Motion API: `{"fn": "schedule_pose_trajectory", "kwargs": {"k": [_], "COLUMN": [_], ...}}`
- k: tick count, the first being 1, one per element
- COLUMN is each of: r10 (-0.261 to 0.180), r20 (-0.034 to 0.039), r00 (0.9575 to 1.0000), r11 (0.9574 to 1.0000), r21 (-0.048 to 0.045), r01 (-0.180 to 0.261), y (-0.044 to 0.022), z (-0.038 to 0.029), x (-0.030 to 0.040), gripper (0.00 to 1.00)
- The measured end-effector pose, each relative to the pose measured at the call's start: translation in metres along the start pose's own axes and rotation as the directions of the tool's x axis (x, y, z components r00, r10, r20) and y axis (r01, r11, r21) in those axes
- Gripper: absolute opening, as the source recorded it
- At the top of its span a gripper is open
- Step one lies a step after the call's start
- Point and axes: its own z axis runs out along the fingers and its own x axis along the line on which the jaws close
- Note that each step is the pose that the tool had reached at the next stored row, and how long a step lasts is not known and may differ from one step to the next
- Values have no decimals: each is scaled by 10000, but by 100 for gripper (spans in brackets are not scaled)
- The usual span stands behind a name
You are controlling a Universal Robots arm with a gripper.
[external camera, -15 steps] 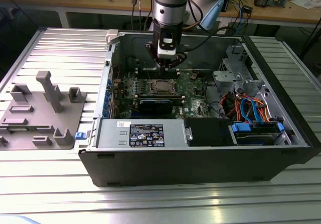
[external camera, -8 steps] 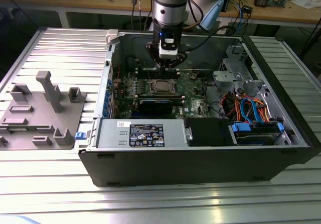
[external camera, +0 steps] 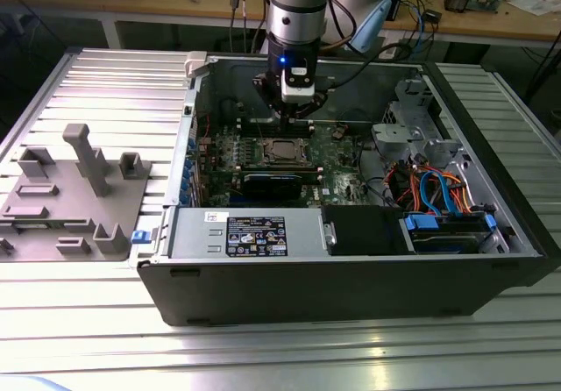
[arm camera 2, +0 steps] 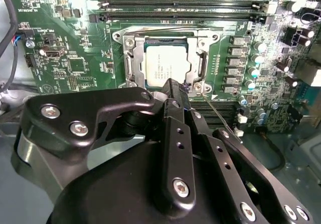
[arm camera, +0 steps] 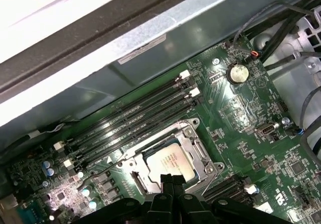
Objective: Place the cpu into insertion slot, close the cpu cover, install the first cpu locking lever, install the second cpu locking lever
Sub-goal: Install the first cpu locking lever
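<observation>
Gripper (arm camera 2: 175,86) fingers pressed together, nothing visible between them, tips at edge of cpu cover (arm camera 2: 131,63). Cpu (arm camera 2: 165,63) seated in insertion slot (arm camera 2: 201,66), cover lowered around it, mid-motherboard (arm camera 2: 65,63).

Exterior view: raised, angled down into open computer case (external camera: 351,277), middle distance. Both wrist views: close above motherboard (arm camera 2: 65,68) (arm camera: 241,108), looking past gripper (arm camera 2: 175,89) (arm camera: 172,180). Shared by all: cpu (external camera: 282,152) (arm camera 2: 165,63) (arm camera: 168,161).
</observation>
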Motion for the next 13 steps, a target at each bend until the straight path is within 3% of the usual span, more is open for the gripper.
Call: {"fn": "schedule_pose_trajectory", "kwargs": {"k": [13], "r10": [-726], "r20": [-3], "r00": [9974], "r11": [9974], "r21": [-5], "r01": [726], "y": [0], "z": [0], "x": [0], "gripper": [11]}}
